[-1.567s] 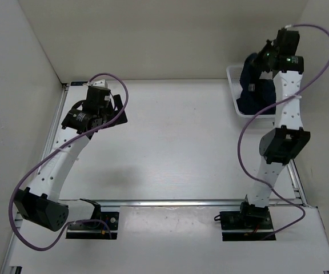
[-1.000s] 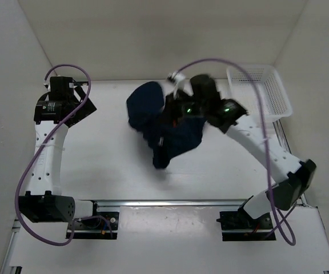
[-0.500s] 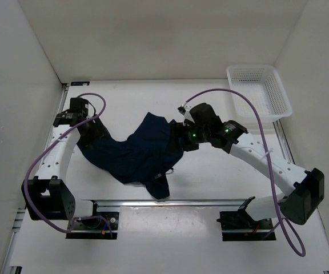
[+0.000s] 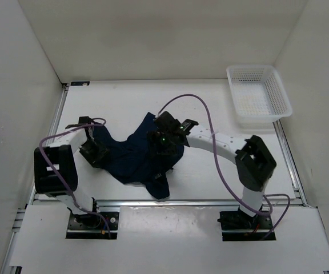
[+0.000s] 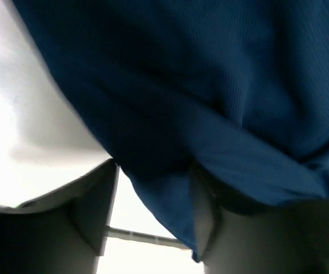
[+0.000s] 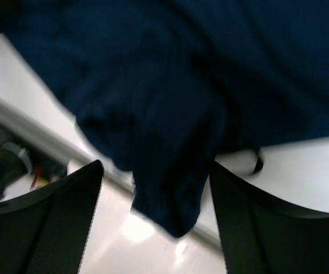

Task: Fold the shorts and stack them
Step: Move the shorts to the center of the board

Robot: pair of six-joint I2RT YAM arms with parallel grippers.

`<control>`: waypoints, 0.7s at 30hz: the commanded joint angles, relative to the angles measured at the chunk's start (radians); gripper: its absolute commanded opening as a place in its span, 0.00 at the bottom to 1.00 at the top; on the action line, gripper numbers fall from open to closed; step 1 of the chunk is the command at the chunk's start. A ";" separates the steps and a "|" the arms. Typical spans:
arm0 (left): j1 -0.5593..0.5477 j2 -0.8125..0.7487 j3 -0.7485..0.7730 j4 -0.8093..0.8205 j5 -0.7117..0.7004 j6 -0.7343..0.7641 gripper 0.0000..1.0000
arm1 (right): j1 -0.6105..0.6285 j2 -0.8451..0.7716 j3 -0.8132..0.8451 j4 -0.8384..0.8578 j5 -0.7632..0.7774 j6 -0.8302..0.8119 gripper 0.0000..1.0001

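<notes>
The shorts (image 4: 135,158) are out of the basket (image 4: 260,116) now. A moment ago they were stuffed inside it, then they hung in the air, and now they lie on the table (image 4: 221,171) in a wide lumpy heap (one leg points at the near edge). The right gripper (image 4: 160,142) was shut tight on them while it carried them. Now its two fingers stand wide apart over the cloth. The right arm has bent back in closer. The left gripper (image 4: 93,153) has come from the far left corner to the left edge of the shorts, fingers less wide than before, with cloth between them.
</notes>
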 commanded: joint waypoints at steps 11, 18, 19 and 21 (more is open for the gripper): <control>0.012 0.138 0.434 -0.013 0.058 -0.032 0.10 | -0.234 0.109 0.480 -0.079 0.105 -0.220 0.01; -0.019 0.196 1.006 -0.273 0.101 -0.037 0.10 | -0.445 0.053 0.836 -0.190 -0.014 -0.467 0.01; -0.019 0.196 1.109 -0.298 0.090 -0.019 0.10 | -0.454 0.026 0.836 -0.199 -0.014 -0.492 0.01; -0.031 0.174 1.145 -0.326 0.090 -0.005 0.10 | -0.454 -0.088 0.749 -0.190 -0.010 -0.567 0.01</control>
